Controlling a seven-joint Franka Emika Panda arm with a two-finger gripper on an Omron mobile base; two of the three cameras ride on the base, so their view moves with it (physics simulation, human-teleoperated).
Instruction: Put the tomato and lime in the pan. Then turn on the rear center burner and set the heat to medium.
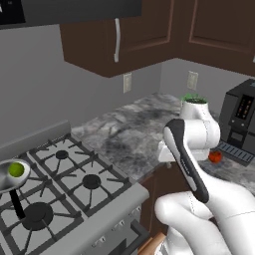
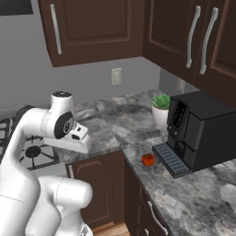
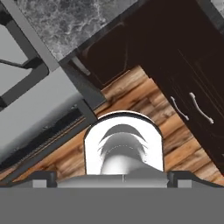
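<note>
We note the lime (image 1: 16,169) lying in the pan (image 1: 6,180) on the stove (image 1: 74,199) at far left. Rightward, the tomato (image 1: 214,157) rests on the marble counter (image 1: 129,132) just before the coffee machine (image 2: 203,131). The gripper's jaws stand wide apart, holding nothing.

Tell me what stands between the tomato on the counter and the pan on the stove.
Nothing stands on the bare grey marble counter between the small red-orange tomato and the shiny silver pan, which already holds the yellow-green lime. In the left base view, the robot's own white arm crosses that line.
</note>
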